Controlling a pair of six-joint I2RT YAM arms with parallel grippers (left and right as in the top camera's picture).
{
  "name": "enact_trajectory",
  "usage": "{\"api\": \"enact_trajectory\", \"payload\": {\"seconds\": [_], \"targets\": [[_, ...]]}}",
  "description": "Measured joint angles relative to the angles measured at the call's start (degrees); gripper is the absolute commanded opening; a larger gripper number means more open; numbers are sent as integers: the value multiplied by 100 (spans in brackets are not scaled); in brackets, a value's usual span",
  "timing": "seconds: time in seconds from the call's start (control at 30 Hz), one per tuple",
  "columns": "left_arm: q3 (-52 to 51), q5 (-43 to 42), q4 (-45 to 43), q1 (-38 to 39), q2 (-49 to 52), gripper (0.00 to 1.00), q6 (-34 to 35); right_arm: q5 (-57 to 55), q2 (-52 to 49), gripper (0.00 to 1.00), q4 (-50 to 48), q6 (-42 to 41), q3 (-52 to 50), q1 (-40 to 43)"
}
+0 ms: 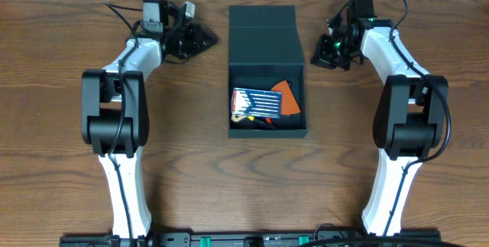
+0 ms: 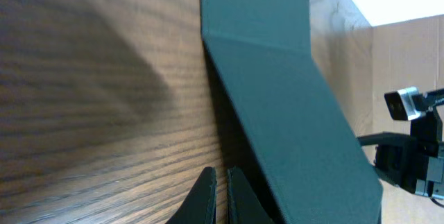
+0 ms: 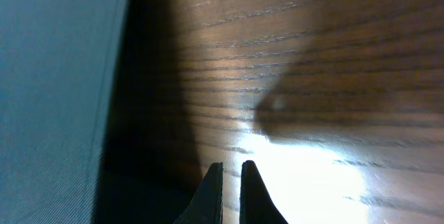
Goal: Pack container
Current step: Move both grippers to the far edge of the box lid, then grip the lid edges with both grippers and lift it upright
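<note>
So we've got a table [image 1: 61, 163] with a wood-grain top, smooth enough to throw a bright glare in the right wrist view. The container [image 1: 266, 48] looks like matt cardboard to us, zero shine on it. The left arm [image 1: 126, 193] and right arm [image 1: 386, 193] wear smooth white plastic shells with black joints. The case [image 1: 256, 102] inside, we can't tell the material.

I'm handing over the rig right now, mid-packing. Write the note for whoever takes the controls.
Left gripper: shut, empty, beside the box lid's left edge.
Right gripper: shut, empty, right of the box.
Dark teal-black square cardboard container: mid-table, its hinged flap lid folded open toward the far side.
Done: blue flat case of white-tipped bits and an orange piece lie inside, on small yellow and black items.
Left: lid not yet closed; likely the next step.
</note>
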State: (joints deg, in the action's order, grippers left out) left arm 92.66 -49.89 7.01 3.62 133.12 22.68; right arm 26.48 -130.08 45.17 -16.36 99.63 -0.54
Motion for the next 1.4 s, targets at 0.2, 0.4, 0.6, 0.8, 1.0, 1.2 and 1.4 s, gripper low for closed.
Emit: {"api": "enact_trajectory", "payload": {"seconds": [0.2,0.4,0.6,0.8,1.0,1.2,1.4], "targets": [[0,-372,-168,120,116,6,133,103,-79,1,-61,-42,0,-26],[0,-748,-221,186,131,5,105,155,-79,1,-138,-72,0,-111],[0,-918,-214,179,146,6,-2,254,-79,1,-173,-101,0,-125],[0,-977,-107,140,146,6,-173,269,-79,1,-177,-103,0,-105],[0,-820,625,92,149,6,-649,299,-79,1,-186,-96,0,-44],[0,-664,909,90,149,6,-1143,380,-79,1,-219,-57,0,-28],[0,-640,903,90,149,6,-1320,520,-79,1,-275,-46,0,-28]]}}
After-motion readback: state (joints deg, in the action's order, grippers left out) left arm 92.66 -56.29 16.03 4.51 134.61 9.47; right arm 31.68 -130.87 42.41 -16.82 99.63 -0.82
